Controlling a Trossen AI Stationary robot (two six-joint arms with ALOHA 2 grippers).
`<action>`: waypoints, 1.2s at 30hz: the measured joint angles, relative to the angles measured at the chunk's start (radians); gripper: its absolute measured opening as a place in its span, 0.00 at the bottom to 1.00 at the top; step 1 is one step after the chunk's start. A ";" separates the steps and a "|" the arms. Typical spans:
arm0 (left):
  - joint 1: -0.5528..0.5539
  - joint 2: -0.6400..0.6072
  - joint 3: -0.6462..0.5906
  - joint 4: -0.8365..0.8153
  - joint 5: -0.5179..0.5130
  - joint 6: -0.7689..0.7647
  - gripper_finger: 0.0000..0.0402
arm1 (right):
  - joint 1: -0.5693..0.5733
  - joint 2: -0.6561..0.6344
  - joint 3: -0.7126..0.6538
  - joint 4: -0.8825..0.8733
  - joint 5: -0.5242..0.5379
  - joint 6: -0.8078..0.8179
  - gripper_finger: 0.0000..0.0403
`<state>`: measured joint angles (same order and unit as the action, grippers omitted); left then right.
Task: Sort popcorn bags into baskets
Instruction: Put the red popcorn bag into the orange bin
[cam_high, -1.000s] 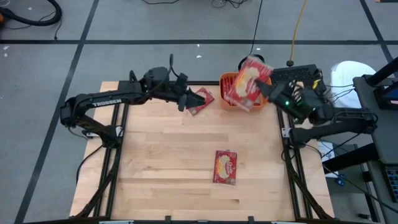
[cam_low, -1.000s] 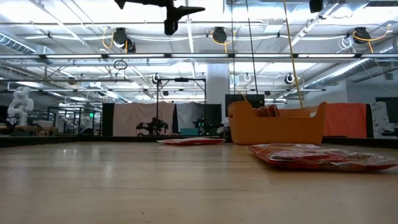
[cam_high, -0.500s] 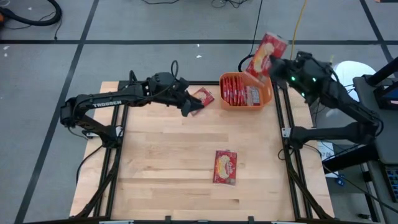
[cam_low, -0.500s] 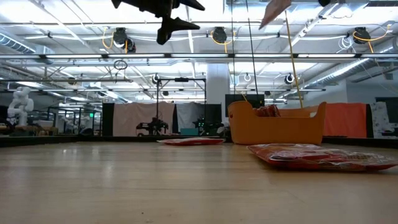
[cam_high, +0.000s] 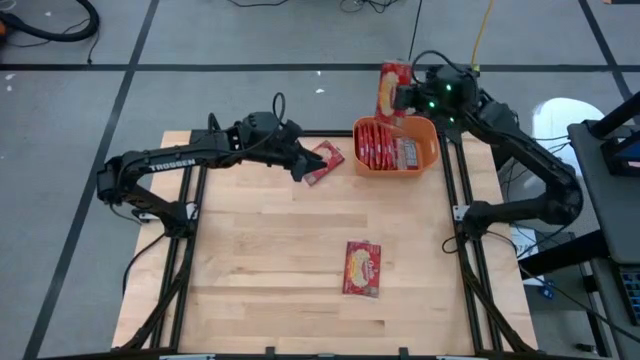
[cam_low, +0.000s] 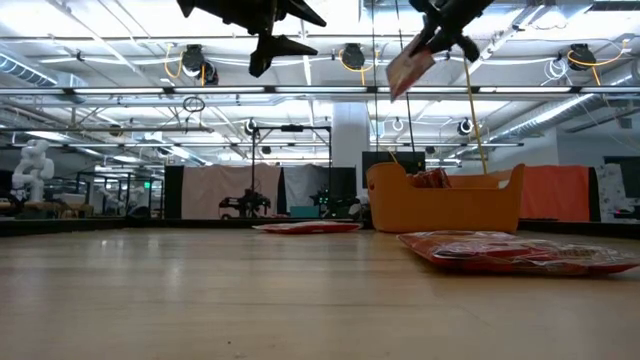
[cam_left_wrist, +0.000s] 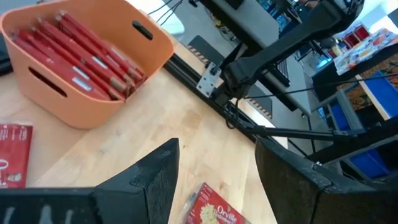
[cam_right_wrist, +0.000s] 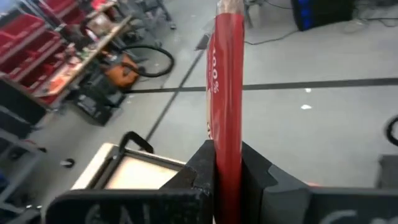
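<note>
Wooden table (cam_high: 280, 260) bears two loose packets; right hand (cam_high: 400, 97), clamped on an upright popcorn bag (cam_high: 389, 90), hangs just beyond the orange basket (cam_high: 430, 152). Left hand (cam_high: 300, 165) hovers open beside a packet (cam_high: 322, 160).

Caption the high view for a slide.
Right gripper holds a popcorn bag above the orange tub; left gripper open.

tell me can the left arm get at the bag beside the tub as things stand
Probably yes. The left gripper hangs open right by that bag, which lies flat and alone on the table; the tub and right gripper are off to the side.
</note>
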<state>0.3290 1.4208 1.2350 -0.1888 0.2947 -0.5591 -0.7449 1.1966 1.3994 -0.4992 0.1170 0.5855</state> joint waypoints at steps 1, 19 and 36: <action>0.000 0.000 0.000 -0.004 0.000 -0.002 0.53 | -0.014 0.011 0.000 0.021 -0.025 -0.003 0.06; -0.030 0.000 -0.001 -0.020 0.002 -0.014 0.53 | -0.143 0.099 0.119 0.148 -0.194 0.082 0.06; -0.013 0.000 -0.001 -0.025 -0.010 0.003 0.53 | -0.285 0.413 0.623 -0.595 -0.192 -0.158 0.06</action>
<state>0.3157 1.4208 1.2343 -0.2137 0.2848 -0.5565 -1.0296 1.6094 2.0224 -1.0943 -0.0753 0.4273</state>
